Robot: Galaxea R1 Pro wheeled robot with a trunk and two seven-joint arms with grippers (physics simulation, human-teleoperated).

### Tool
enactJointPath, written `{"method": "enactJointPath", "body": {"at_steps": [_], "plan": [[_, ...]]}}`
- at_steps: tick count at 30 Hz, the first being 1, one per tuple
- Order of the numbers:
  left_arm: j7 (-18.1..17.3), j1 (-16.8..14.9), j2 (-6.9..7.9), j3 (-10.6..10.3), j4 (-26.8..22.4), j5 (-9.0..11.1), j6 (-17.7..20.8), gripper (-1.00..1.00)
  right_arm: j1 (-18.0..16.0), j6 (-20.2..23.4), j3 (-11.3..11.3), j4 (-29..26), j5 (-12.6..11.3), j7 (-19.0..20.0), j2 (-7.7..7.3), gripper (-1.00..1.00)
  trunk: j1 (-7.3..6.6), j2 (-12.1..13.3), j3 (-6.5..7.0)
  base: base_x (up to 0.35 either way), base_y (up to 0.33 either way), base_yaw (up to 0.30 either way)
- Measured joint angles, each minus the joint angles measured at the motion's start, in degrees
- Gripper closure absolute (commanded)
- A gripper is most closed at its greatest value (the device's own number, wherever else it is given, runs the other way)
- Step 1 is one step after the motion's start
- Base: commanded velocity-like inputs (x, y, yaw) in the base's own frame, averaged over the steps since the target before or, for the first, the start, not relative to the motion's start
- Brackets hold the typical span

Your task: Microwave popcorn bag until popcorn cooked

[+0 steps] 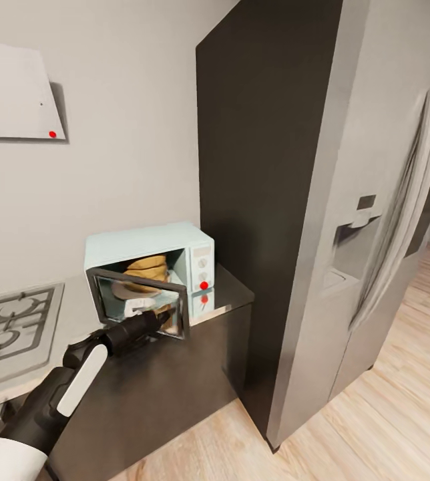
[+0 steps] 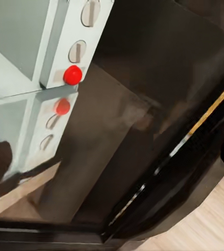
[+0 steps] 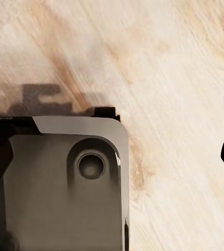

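The kitchen shows a gas hob [image 1: 8, 327] at the left of the grey countertop [image 1: 75, 314], with the mint-blue microwave [image 1: 149, 242] near its right end beside a tall dark cabinet [image 1: 268, 200] and a steel fridge [image 1: 375, 234]. The popcorn bag [image 1: 148, 268] sits inside the microwave behind its half-open door [image 1: 141, 300]. The left gripper [image 1: 163, 315] reaches to that door; whether its jaws are released or clenched cannot be told, nor the right gripper's.

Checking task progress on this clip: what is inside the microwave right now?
The popcorn bag, tan and crumpled, sits inside the microwave. The half-open door and the left gripper in front of it cover the bag's lower part and the cavity floor, so what it rests on cannot be seen.
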Motion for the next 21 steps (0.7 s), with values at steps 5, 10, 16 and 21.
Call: {"method": "enactJointPath", "body": {"at_steps": [5, 10, 16, 21], "plan": [[-0.01, 0.00, 0.00, -0.12, -0.10, 0.11, 0.00, -1.00, 0.00, 0.04, 0.00, 0.00, 0.00, 0.00, 0.05, -1.00, 0.00, 0.00, 0.00, 0.224, 0.000, 0.000], [0.02, 0.00, -1.42, -0.22, 0.06, -0.36, 0.04, -1.00, 0.00, 0.03, 0.00, 0.00, 0.00, 0.00, 0.00, -1.00, 0.00, 0.01, 0.00, 0.224, 0.000, 0.000], [0.01, -0.01, -4.09, -0.07, 0.26, -6.60, 0.05, -1.00, 0.00, 0.09, 0.00, 0.00, 0.00, 0.00, 0.00, -1.00, 0.00, 0.00, 0.00, 0.224, 0.000, 0.000], [-0.05, 0.00, -4.13, -0.01, 0.18, -6.69, 0.06, -1.00, 0.00, 0.09, 0.00, 0.00, 0.00, 0.00, 0.05, -1.00, 0.00, 0.01, 0.00, 0.224, 0.000, 0.000]]}}
